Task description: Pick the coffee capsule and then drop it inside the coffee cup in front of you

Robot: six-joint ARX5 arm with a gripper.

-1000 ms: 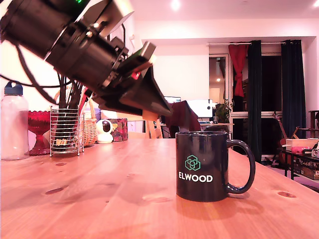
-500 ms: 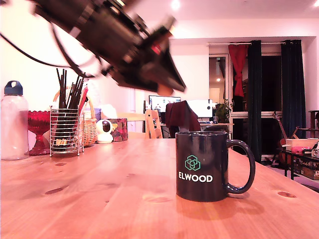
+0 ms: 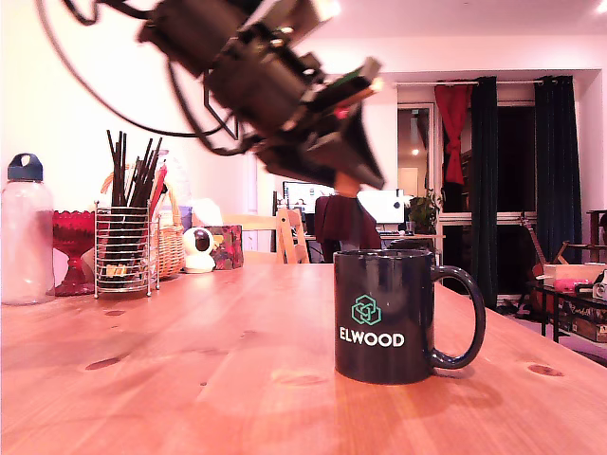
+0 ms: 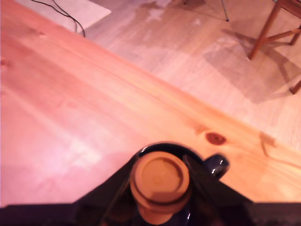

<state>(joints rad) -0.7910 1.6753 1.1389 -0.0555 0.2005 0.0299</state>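
The pincer is clenched on the capsule, held in the air directly above the mug on the table. The wrist view shows the capsule over the mug's mouth, so the drop looks straight down.

One coffee capsule, one coffee cup, one bottle, one wire holder and one table show.

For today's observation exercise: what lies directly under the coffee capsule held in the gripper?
In the wrist view, the coffee capsule hangs in the gripper above the coffee cup; its rim and handle show. The capsule and fingers cover the cup's inside.
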